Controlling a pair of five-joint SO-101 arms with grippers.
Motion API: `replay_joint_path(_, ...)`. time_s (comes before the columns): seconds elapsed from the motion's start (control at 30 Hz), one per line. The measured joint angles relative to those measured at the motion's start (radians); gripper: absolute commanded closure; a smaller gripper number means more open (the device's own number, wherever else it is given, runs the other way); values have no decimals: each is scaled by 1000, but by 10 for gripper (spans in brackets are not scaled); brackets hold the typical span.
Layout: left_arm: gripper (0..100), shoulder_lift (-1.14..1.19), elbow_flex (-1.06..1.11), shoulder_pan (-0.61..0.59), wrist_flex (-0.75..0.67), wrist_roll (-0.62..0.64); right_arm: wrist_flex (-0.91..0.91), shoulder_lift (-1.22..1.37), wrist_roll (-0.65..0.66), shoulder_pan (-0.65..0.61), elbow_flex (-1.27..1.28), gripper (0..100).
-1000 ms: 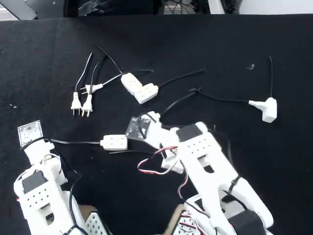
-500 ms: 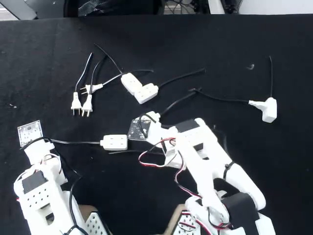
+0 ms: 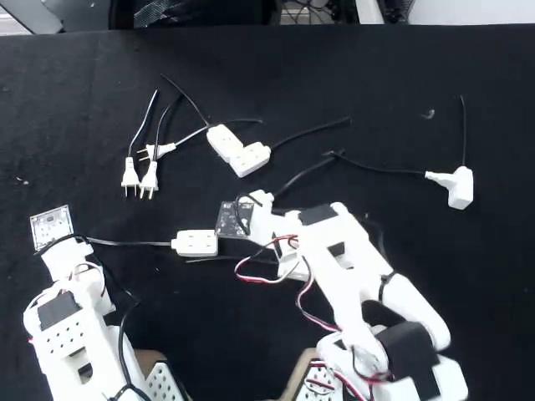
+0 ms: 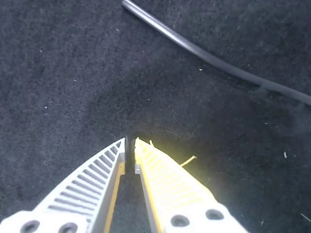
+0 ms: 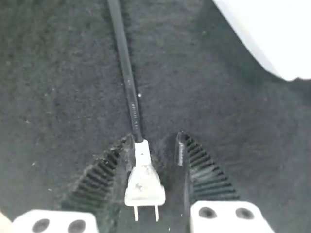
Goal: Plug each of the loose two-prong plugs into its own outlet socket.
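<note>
Right arm has edged forward, right pincer wide around a plug; left pincer closed.

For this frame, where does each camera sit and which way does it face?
High view: fixed above the table, looking down on plugs, outlets, the left arm and right arm.
Left wrist view: on the left arm, looking past the shut left claw at the table and a cable.
Right wrist view: on the right arm, looking past the open right claw, which straddles a plug.
Shared: all three show the black table.
</note>
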Motion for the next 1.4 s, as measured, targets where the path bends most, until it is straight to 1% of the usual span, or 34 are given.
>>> replay_joint_path(0.23,949,0,0,0,0,0,9,52,34,3,-28,870)
replay_joint_path(0.33,949,0,0,0,0,0,14,55,61,6,-34,995)
replay_joint_path(0.37,949,0,0,0,0,0,14,61,63,11,-43,975)
replay_joint_path(0.4,949,0,0,0,0,0,14,64,66,12,-44,992)
replay_joint_path(0.53,949,0,0,0,0,0,51,37,48,26,-34,988)
replay_joint_path(0.6,949,0,0,0,0,0,137,-26,12,26,-64,988)
replay_joint_path(0.7,949,0,0,0,0,0,321,-187,-60,8,-143,988)
replay_joint_path(0.83,949,0,0,0,0,0,560,-460,-184,-100,-307,988)
replay_joint_path(0.9,949,0,0,0,0,0,651,-562,-247,-170,-410,988)
replay_joint_path(1.0,949,0,0,0,0,0,753,-611,-336,-273,-535,988)
replay_joint_path(1.07,949,0,0,0,0,0,790,-612,-374,-338,-586,988)
replay_joint_path(1.13,949,0,0,0,0,0,789,-617,-422,-364,-617,988)
replay_joint_path(1.2,949,0,0,0,0,0,729,-641,-506,-361,-634,988)
replay_joint_path(1.23,949,0,0,0,0,0,683,-660,-563,-339,-634,988)
replay_joint_path(1.33,949,0,0,11,0,2,479,-736,-746,-259,-560,988)
replay_joint_path(1.4,949,0,-6,41,0,0,318,-789,-848,-235,-427,988)
